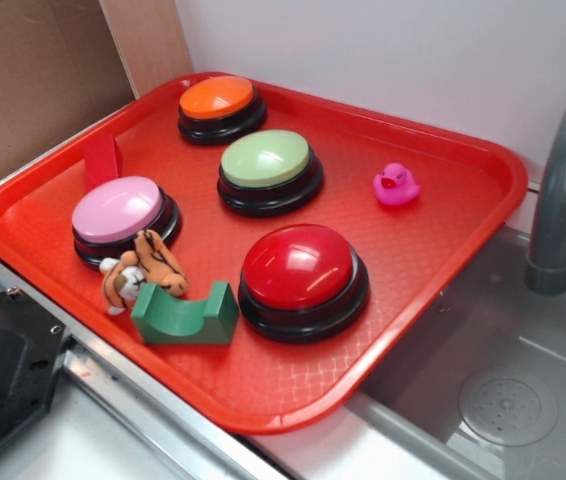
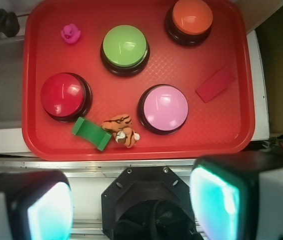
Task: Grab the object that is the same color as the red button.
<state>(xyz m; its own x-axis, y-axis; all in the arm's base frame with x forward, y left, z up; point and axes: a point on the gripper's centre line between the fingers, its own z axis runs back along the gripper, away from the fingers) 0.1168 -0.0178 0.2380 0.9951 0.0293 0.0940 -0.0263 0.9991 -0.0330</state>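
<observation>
The red button (image 1: 298, 265) (image 2: 63, 94), a glossy dome on a black base, sits at the front of the red tray (image 1: 443, 260) (image 2: 36, 75). The small red block (image 1: 103, 160) (image 2: 215, 84) lies near the tray's left edge, just behind the pink button (image 1: 118, 210) (image 2: 164, 108). My gripper (image 2: 131, 205) hangs high above the robot base, off the near side of the tray. Its fingers (image 2: 216, 200) stand wide apart with nothing between them. In the exterior view the gripper is out of frame.
On the tray also stand an orange button (image 1: 218, 100) (image 2: 191, 16) and a green button (image 1: 266, 160) (image 2: 125, 46). A pink duck (image 1: 396, 185) (image 2: 70, 33), a toy tiger (image 1: 141, 270) (image 2: 120, 130) and a green arched block (image 1: 185, 315) (image 2: 90, 133) lie there too. A sink with a grey faucet (image 1: 563, 180) is at the right.
</observation>
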